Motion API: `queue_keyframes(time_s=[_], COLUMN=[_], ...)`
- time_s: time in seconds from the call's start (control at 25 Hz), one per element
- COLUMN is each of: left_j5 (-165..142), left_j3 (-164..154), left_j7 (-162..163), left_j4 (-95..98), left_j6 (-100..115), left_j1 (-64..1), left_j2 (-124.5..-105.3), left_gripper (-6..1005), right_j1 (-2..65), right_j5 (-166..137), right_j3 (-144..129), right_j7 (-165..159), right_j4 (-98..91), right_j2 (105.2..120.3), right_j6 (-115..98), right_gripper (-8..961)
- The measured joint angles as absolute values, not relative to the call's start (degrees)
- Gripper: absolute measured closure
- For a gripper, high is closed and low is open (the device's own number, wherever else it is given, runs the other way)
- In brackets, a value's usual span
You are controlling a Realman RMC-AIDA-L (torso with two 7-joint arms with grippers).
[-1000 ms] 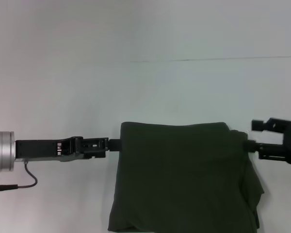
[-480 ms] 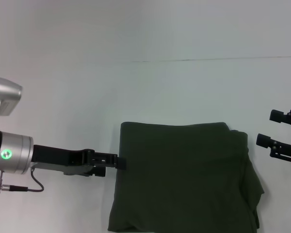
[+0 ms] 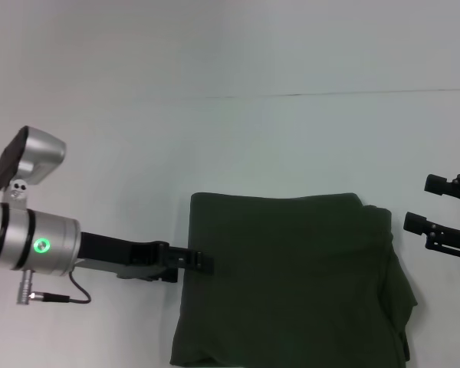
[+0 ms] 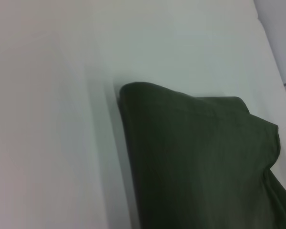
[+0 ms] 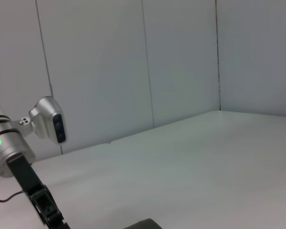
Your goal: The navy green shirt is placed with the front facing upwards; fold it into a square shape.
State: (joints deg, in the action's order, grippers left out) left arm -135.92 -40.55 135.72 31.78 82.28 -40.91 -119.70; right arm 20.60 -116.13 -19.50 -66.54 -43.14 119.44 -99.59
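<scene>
The head camera looks steeply down on the tabletop (image 3: 291, 138). The left wrist camera hangs close over the shirt (image 4: 195, 162), shared with the head view; the right wrist faces the wall (image 5: 181, 62).

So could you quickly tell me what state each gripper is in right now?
Left gripper: at the left edge of the navy green shirt; open, not holding it.
Right gripper: open, empty, clear of the shirt's right side.
</scene>
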Motion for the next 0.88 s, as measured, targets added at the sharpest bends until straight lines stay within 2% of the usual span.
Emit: queue_keyframes(time_s=[0.56, 0.88], left_j5=[-135.3, -134.7], left_j3=[-41.6, -41.6], left_j7=[137.0, 136.9], left_j4=[29.7, 29.6], left_j6=[78.1, 73.8], left_j1=[-42.4, -42.5], left_j2=[-120.87, -122.11], left_gripper=[79, 216], right_j1=[20.7, 20.9], right_j5=[-116.2, -116.3], right_j3=[-19.5, -19.5], right_j7=[-67.8, -67.8], right_j4=[-43.1, -43.2], right_j2=[119.44, 119.44], right_j6=[-100.2, -100.2], right_gripper=[128, 128])
